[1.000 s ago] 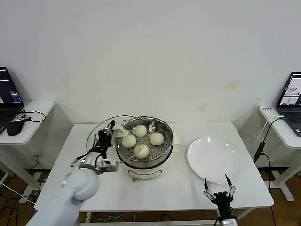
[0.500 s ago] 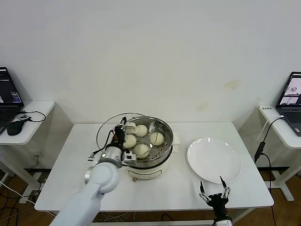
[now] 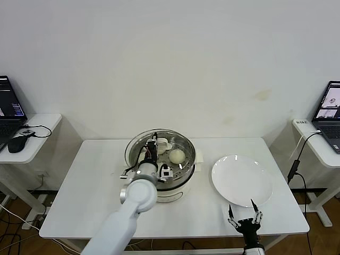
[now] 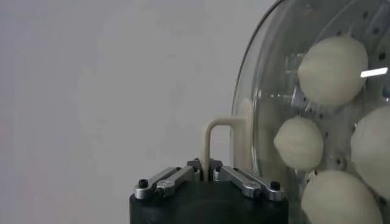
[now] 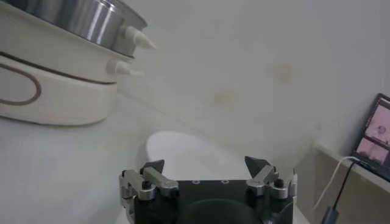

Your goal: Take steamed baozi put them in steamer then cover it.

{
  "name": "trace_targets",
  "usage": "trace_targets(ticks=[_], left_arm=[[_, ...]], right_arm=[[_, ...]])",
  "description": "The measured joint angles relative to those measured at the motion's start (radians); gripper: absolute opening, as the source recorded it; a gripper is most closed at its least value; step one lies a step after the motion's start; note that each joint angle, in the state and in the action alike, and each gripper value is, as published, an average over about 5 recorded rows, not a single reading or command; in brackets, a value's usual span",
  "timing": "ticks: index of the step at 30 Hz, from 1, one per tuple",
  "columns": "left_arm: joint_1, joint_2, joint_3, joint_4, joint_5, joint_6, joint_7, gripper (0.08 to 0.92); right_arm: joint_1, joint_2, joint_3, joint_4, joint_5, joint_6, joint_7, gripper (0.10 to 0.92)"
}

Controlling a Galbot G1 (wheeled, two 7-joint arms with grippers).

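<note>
Bright even light, soft shadows, hazy wrist views

Cream-white buns (image 3: 176,155) sit in a shiny steel steamer (image 3: 186,159) on a cream base, under a clear lid (image 4: 274,91), beside a white plate (image 3: 241,180).

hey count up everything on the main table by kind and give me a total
Baozi: 4, in the steamer, seen through the lid
Steamer: 1
Lid: 1, held by the left gripper
Plate: 1
Total: 7
</note>
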Motion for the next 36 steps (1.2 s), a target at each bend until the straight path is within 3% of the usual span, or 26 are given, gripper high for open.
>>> trace_targets(ticks=[8,23,29,36], left_arm=[[-0.008,-0.065,-0.001,0.066,0.045,-0.003,0.003,0.141],[0.009,-0.119,-0.011,0.091,0.078,-0.011,-0.007,0.144],[0.023,-0.122,-0.006,0.069,0.075,-0.014,-0.007,0.263],[0.055,-0.104,-0.010,0.009,0.068,-0.015,-0.002,0.497]], right_arm=[[0.003,-0.008,0.004,-0.009,0.001,0.000,0.000,0.823],[-0.001,-0.011,-0.002,-0.014,-0.003,0.001,-0.001,0.823],[-0.003,-0.012,-0.005,-0.014,-0.005,0.001,-0.002,0.823],[-0.010,-0.013,-0.010,-0.014,-0.010,0.001,-0.003,0.823]])
